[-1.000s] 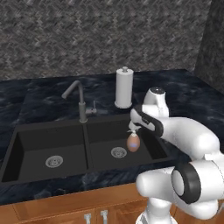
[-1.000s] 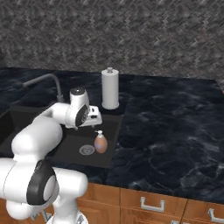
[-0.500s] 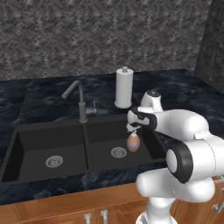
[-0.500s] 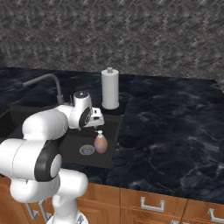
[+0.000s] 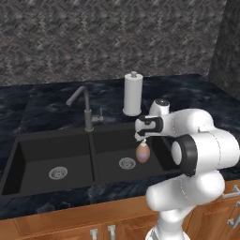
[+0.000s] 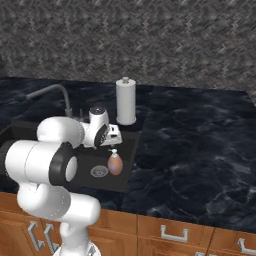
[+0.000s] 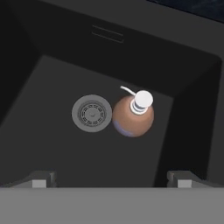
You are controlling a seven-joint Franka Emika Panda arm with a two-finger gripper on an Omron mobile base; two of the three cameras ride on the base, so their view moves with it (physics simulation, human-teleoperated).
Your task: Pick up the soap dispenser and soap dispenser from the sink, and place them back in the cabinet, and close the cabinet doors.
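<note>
Left base view: peach-orange soap dispenser [image 5: 143, 153] stood upright in the sink [image 5: 56, 140], right basin, just beside the round drain [image 5: 126, 163]; claw [image 5: 142, 137] hung directly above it, apart.

Right base view: paper-towel roll [image 6: 126, 101] stood on the tabletop [image 6: 200, 135] behind the sink.

Hand view: claw fingertips [image 7: 40, 180] were spread wide, released, holding nothing; dispenser below, touching the drain's edge.

No readable text, labels or numbers anywhere.

Your arm [image 5: 197, 140] is folded forward, wrist bent down; gripper [image 7: 112, 177] points straight down, fingers [image 7: 40, 180] spread wide, holding nothing.
</note>
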